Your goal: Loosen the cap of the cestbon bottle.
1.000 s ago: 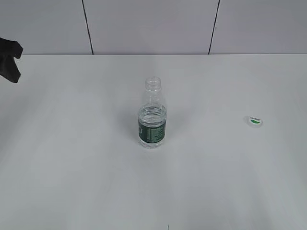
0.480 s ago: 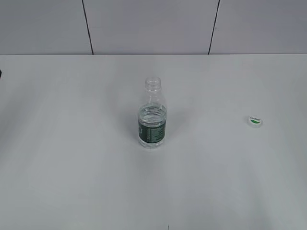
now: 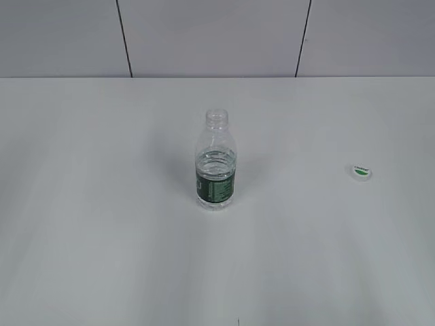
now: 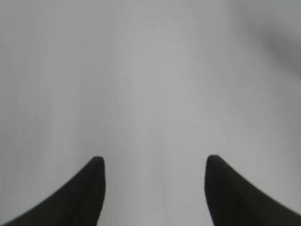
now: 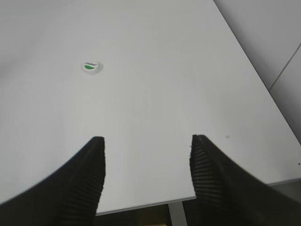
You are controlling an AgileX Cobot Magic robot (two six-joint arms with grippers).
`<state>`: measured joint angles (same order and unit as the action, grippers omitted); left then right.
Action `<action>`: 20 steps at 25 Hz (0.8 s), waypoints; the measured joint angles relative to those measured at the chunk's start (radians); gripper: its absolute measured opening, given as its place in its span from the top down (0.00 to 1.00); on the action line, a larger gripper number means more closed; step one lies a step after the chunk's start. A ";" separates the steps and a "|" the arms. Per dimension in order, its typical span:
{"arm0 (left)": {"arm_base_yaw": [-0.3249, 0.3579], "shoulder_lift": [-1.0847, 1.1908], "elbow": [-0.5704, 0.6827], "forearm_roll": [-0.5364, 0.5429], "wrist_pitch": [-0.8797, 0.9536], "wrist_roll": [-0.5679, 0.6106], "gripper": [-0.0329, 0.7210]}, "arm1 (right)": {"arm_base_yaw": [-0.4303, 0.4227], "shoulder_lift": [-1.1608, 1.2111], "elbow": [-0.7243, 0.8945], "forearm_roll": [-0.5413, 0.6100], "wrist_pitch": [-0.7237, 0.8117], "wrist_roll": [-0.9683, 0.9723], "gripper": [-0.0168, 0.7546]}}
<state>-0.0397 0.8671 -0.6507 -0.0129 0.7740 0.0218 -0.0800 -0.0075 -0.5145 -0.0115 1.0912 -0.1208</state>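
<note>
Open table all round upright cestbon bottle; cap well apart, rightward.

The table is white, flat and matte. A pale panelled wall with two dark vertical seams rises directly behind the table's far edge.

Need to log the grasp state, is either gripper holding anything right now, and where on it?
Nothing held: left gripper and right gripper are both open and empty.
</note>
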 joint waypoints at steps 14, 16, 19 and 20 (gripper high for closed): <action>0.000 -0.668 0.106 0.005 0.118 0.000 0.40 | 0.000 0.000 0.000 0.000 0.000 0.000 0.41; 0.000 -0.721 0.106 0.002 0.131 0.000 0.41 | 0.000 0.000 0.000 0.000 0.000 0.000 0.41; 0.000 -0.783 0.102 -0.003 0.216 0.000 0.42 | 0.000 0.000 0.000 0.000 0.000 0.000 0.41; 0.000 -0.797 0.102 -0.002 0.256 0.000 0.42 | 0.000 0.000 0.000 0.000 0.000 0.000 0.41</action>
<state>-0.0397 0.0698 -0.5485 -0.0152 1.0300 0.0218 -0.0800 -0.0075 -0.5145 -0.0115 1.0912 -0.1208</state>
